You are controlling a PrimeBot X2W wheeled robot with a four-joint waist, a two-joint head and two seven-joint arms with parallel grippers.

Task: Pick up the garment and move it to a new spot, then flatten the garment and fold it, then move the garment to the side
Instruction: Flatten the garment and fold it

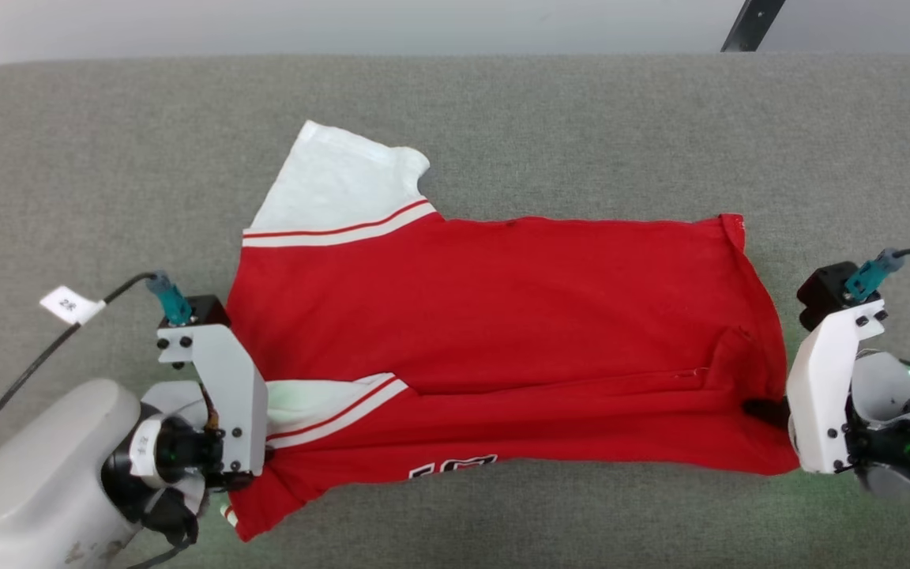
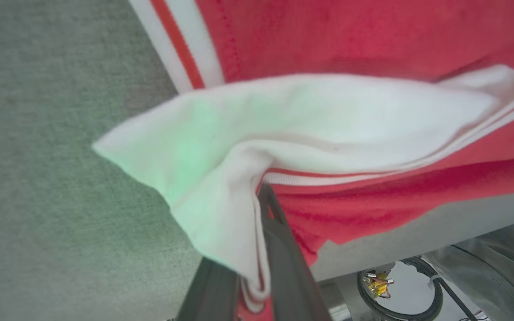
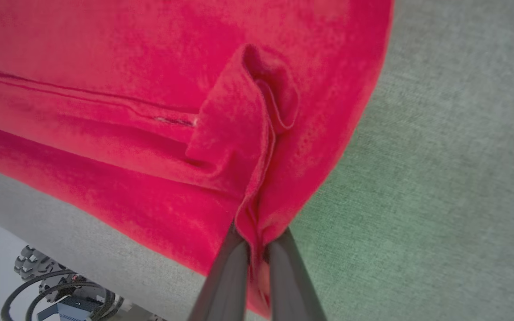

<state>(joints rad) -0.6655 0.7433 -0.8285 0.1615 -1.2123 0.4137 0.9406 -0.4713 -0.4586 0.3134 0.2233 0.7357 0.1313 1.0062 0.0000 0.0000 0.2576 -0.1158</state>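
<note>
Lying lengthwise across the grey cloth-covered surface (image 1: 107, 158) in the head view, the garment (image 1: 502, 316) is red, with one white sleeve (image 1: 336, 182) pointing to the far side at its left end and a strip of black, white-outlined print at its near edge. The left gripper (image 1: 264, 452) is pinched on the near left corner, where a second white sleeve folds in, and the right gripper (image 1: 765, 409) is pinched on the near right corner at the hem. In the left wrist view, the left gripper (image 2: 257, 249) has its jaws nearly together, with the white sleeve cloth (image 2: 283, 116) and its red-striped trim clamped between them. In the right wrist view, the right gripper (image 3: 254, 249) has its dark fingers (image 3: 228, 276) close together on a bunched fold of red hem (image 3: 248, 133), just beside the surface's near edge
</note>
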